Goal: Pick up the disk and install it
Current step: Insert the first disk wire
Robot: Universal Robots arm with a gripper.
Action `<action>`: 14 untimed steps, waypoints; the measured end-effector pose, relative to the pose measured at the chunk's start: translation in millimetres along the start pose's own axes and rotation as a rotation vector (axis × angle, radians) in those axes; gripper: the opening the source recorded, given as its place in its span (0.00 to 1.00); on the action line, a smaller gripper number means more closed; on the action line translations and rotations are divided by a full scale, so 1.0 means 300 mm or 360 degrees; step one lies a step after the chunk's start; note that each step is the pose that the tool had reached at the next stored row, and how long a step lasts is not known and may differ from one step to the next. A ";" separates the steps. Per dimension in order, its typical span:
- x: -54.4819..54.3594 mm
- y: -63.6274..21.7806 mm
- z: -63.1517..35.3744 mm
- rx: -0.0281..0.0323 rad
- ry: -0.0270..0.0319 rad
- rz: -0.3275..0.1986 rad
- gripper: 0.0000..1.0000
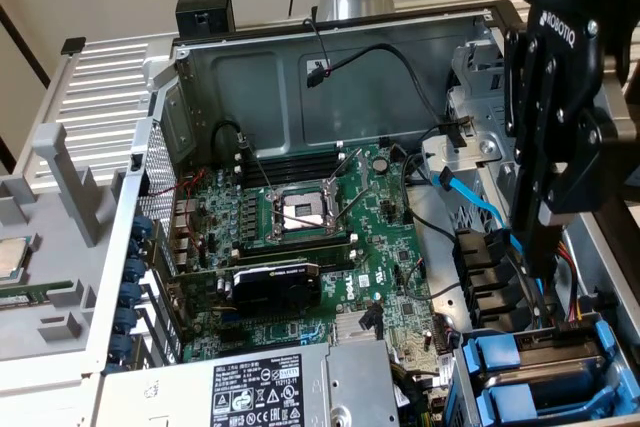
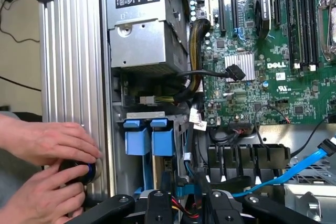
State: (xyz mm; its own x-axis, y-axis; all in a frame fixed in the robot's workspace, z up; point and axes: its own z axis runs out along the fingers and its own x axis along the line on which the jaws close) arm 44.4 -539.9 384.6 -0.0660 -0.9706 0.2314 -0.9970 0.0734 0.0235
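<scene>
Fingers (image 2: 216,205) of the black linkage gripper (image 2: 184,203) stand drawn partway together. Between them I see a thin blue edge that I take for the plastic carrier of the flat silver-grey metal disk (image 2: 181,188); I judge them empty above it, though the linkage hides part of the gap, so I hold that reading loosely. The disk sits in the grey metal drive bay (image 2: 157,115), in the corner of the open computer case, near two blue plastic carrier handles (image 2: 137,140) that stand side by side; beyond the bay lies the green motherboard (image 2: 252,77).

A light blue flat cable (image 2: 299,169) runs just beside the gripper, and red and yellow wires (image 2: 184,214) show between its links; those I would fear to pinch. Outside the case wall a person's hands (image 2: 47,145) rest on a black round knob with a blue ring (image 2: 79,172), well apart from the bay.
</scene>
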 end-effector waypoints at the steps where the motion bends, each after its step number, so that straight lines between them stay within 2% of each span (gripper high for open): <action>1: 0.000 0.000 0.002 -0.00007 0.00001 0.0000 0.31; 8: 0.001 -0.001 0.013 -0.00100 0.00008 -0.0003 0.31; 14: 0.010 -0.002 0.023 -0.00117 0.00008 -0.0003 0.31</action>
State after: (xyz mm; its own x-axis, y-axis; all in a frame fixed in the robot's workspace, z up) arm 44.5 -544.5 378.6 -0.0640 -0.9707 0.2318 -0.9968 0.0732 0.0311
